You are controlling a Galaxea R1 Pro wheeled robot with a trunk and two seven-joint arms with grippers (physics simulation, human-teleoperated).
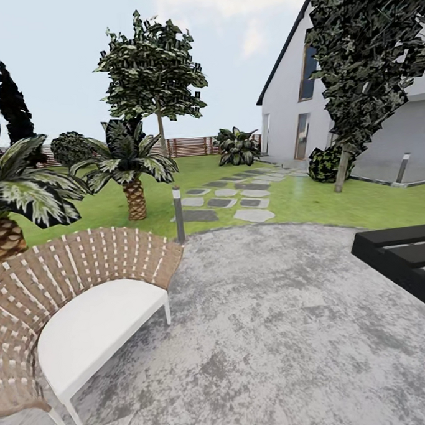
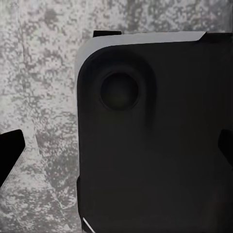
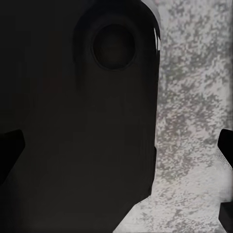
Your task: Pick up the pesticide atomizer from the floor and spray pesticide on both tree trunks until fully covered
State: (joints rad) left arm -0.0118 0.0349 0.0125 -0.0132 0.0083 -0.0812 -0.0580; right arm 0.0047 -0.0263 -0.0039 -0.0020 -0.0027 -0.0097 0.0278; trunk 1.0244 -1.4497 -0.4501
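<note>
A wicker chair (image 1: 68, 307) sits on the grey patio (image 1: 275, 334); beyond it, across the lawn (image 1: 336, 203), several trees (image 1: 152, 72) — no atomizer visible. Both end effectors' fingertips (image 2: 9, 150) (image 3: 225, 155) stand wide apart, holding nothing.

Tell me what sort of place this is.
A home garden with a paved patio, most likely. A green lawn with stepping stones runs to a white house; palms and a wicker chair stand nearby.
</note>
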